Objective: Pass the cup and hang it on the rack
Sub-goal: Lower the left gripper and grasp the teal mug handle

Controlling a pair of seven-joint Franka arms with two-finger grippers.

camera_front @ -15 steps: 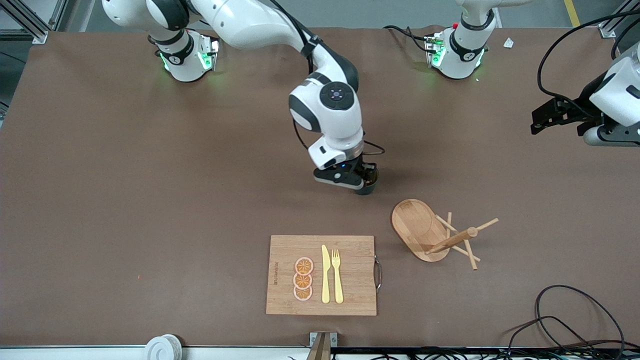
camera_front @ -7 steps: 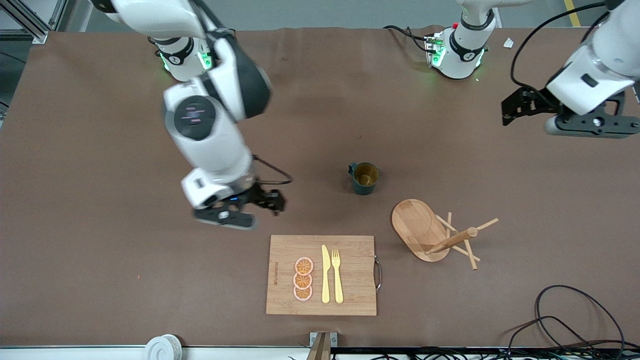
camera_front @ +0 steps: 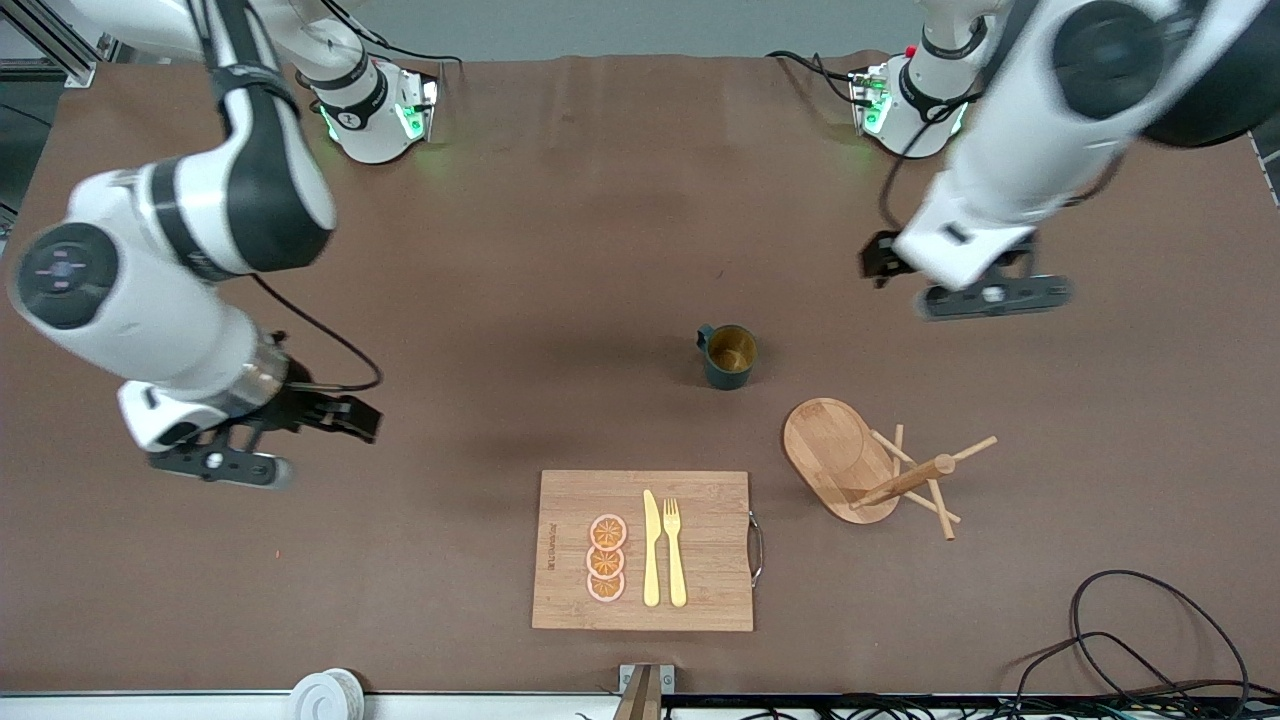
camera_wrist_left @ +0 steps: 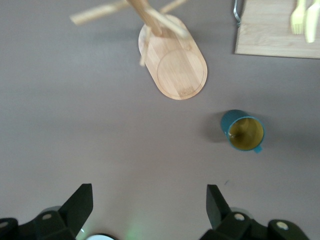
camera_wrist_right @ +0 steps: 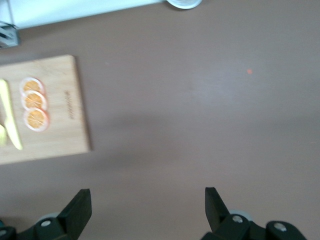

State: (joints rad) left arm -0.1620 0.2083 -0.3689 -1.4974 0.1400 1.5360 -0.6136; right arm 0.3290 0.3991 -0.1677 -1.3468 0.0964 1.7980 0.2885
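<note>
Standing upright on the brown table point(camera_front: 560, 250), the cup point(camera_front: 729, 356) is sitting alone with bare surface on every side, nearer the bases than the rack point(camera_front: 880, 470) and the cutting board point(camera_front: 643, 550). It is a small dark teal mug with a mustard-yellow inside, its little handle pointing toward the right arm's end of the table. The rack is standing close beside it, toward the left arm's end and nearer the front camera; its oval bamboo base is showing its flat face, and the round post and thin dowel pegs are sticking up from it.

The left gripper point(camera_front: 985, 297) is hanging in the air over bare table toward the left arm's end, well apart from the cup, its fingers point(camera_wrist_left: 80, 205) spread wide with nothing between them. The right gripper point(camera_front: 225, 465) is hovering over open table toward the right arm's end, fingers point(camera_wrist_right: 77, 210) likewise parted and empty.

The rectangular bamboo board with a metal handle is carrying three orange slices point(camera_front: 606, 558), a pale yellow knife point(camera_front: 651, 550) and a fork point(camera_front: 674, 550). Dark cables point(camera_front: 1150, 630) are looping at the table's near corner, and a white roll point(camera_front: 325, 693) is resting at the near edge.
</note>
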